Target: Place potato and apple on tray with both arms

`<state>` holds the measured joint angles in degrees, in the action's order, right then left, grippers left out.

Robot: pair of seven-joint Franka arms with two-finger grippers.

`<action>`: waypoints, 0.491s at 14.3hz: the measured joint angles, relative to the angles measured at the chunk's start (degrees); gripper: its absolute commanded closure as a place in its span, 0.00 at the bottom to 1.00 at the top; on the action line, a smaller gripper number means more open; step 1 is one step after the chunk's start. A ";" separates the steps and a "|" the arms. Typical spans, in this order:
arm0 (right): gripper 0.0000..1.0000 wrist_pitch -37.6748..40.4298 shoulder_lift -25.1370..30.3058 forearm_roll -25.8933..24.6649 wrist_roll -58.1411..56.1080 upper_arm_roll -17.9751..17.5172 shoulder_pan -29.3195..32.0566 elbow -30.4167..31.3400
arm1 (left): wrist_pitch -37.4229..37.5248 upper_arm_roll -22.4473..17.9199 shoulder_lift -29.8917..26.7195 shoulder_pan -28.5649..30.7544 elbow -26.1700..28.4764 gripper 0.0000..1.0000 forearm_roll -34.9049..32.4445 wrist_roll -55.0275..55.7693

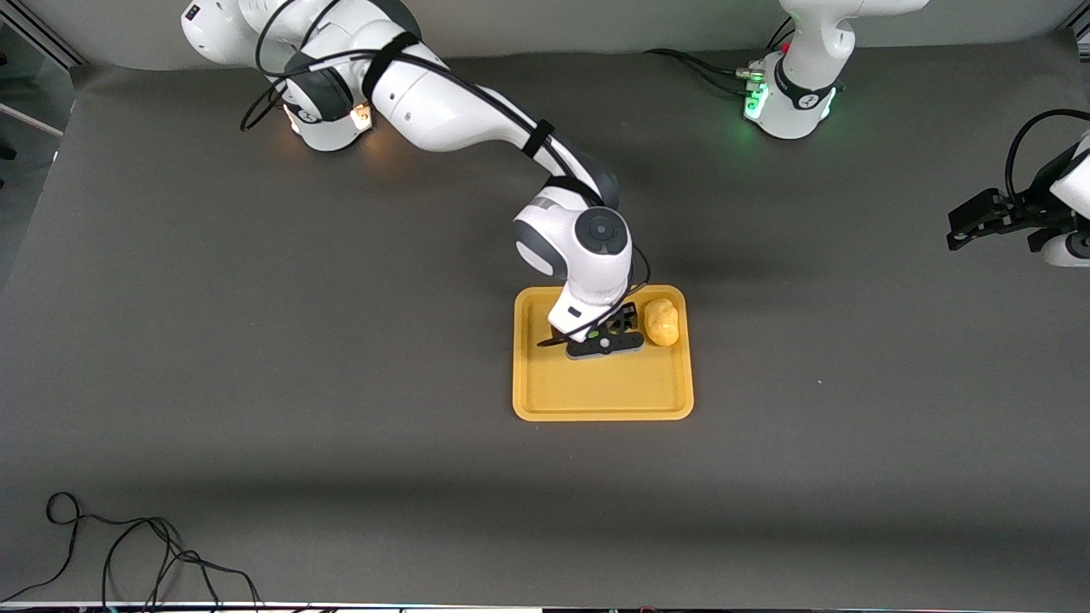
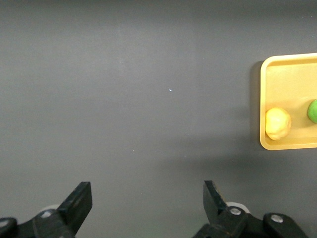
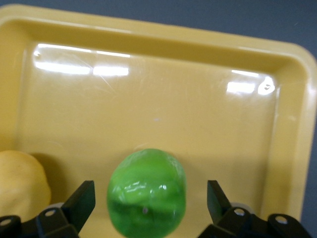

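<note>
Front view: my right end effector (image 1: pixel 606 334) hangs over the tray (image 1: pixel 596 400), blocking the apple, with the potato (image 1: pixel 662 322) beside it. Left wrist view: my left end effector (image 2: pixel 147 206) waits, spread wide and empty over bare table (image 2: pixel 124 74). Right wrist view: the apple (image 3: pixel 146 192) sits on the tray between parted fingers (image 3: pixel 81 203) that are clear of it.

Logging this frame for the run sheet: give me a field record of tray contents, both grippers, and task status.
tray: mid-table, holds both items
potato: on tray, at the edge toward the left arm's end
apple: on tray beside potato, between the open fingers, not gripped
right gripper: open, low over tray, around apple
left gripper: open, empty, over bare table, waiting
task status: both items on tray
</note>
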<state>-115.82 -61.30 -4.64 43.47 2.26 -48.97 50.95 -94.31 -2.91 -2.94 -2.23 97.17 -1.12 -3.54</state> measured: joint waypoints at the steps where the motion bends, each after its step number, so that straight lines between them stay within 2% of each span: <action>1: 0.00 2.56 1.64 -0.01 0.00 0.10 0.00 -0.52 | 0.00 0.00 0.00 0.00 0.01 0.00 0.00 0.00; 4: 0.00 10.63 8.18 -0.03 0.00 0.54 0.57 -1.17 | -0.01 0.01 0.01 0.00 0.03 0.00 0.00 0.00; 7: 0.00 19.01 15.52 -0.07 -2.36 0.62 3.67 -1.35 | -0.02 0.01 0.02 0.00 0.04 0.00 0.00 0.00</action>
<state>-96.81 -45.78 -4.71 41.12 2.88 -45.30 49.60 -94.33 -2.90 -2.92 -2.23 97.22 -1.12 -3.54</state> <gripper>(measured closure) 0.000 0.000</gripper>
